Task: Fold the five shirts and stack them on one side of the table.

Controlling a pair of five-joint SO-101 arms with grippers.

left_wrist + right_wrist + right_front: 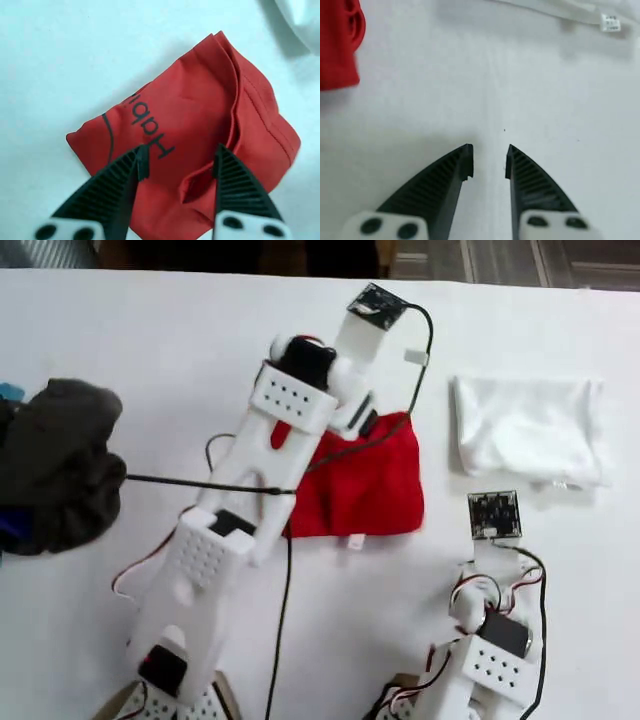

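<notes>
- Since the dark bundle (60,465) of shirts sits crumpled at the left edge of the table (150,320), we judge it unfolded stock.
- The left gripper (181,155) hangs over the red shirt (190,115), fingers spread and holding nothing, which we read as lining up to pinch a fold.
- The red shirt lies mid-table, partly folded.
- The right gripper (489,150) sits low over bare table, fingers slightly parted and empty.
- The white shirt (525,430) lies folded at the right, and we think it starts the stack.

red shirt (360,485), white shirt (528,427), grey shirt (58,465)
</notes>
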